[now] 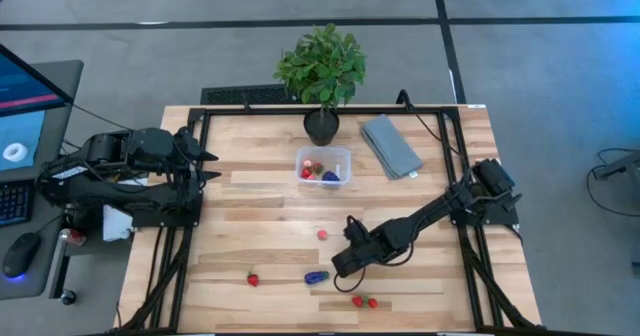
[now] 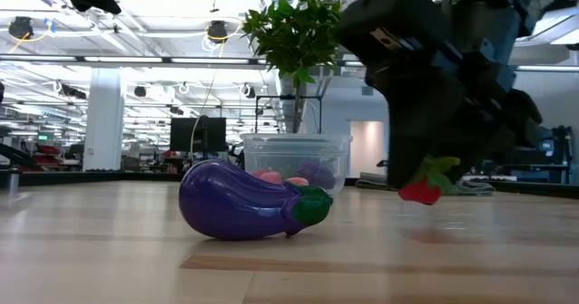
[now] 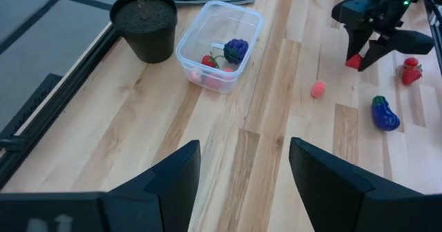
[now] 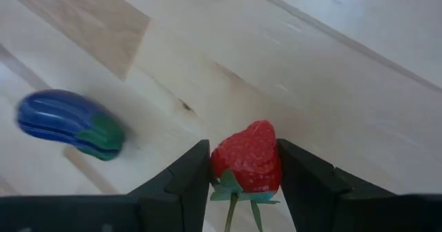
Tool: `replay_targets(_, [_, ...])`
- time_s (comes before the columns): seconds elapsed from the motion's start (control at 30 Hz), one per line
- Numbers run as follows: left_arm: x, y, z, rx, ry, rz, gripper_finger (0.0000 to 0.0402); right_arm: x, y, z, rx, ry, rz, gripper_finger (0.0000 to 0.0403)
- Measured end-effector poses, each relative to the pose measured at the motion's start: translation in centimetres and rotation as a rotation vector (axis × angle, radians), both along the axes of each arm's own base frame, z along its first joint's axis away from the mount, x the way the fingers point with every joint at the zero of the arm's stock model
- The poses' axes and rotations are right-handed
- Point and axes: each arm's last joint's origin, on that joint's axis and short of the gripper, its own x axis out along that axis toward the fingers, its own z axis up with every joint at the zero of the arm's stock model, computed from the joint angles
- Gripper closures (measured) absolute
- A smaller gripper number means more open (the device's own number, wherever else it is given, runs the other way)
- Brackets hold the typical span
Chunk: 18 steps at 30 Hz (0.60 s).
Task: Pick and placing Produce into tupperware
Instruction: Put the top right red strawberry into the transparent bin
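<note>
The right hand pinched a strawberry clear of the desk, freeing it for carriage to the tub near the plant pot. The left hand waited spread at the desk's left edge.

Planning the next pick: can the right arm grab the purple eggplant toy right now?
Probably not yet: the right gripper is shut on a strawberry. The eggplant lies uncovered on the table just beside it.
</note>
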Motion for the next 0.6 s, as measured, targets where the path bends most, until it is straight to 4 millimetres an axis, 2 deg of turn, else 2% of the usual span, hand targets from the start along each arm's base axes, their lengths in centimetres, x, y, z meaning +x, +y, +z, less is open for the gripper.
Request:
replay_targets(0.33, [0.0,0.0,0.0,-0.002,0.000,-0.002,0.0188,1.3,-1.4,1.3,0.010,-0.105,0.024,0.0228])
replay_targets(0.6, [0.0,0.0,0.0,0.000,0.001,-0.004,0.0188,1.7,-3.8,4.2,-0.006,-0.196,0.038,0.0225])
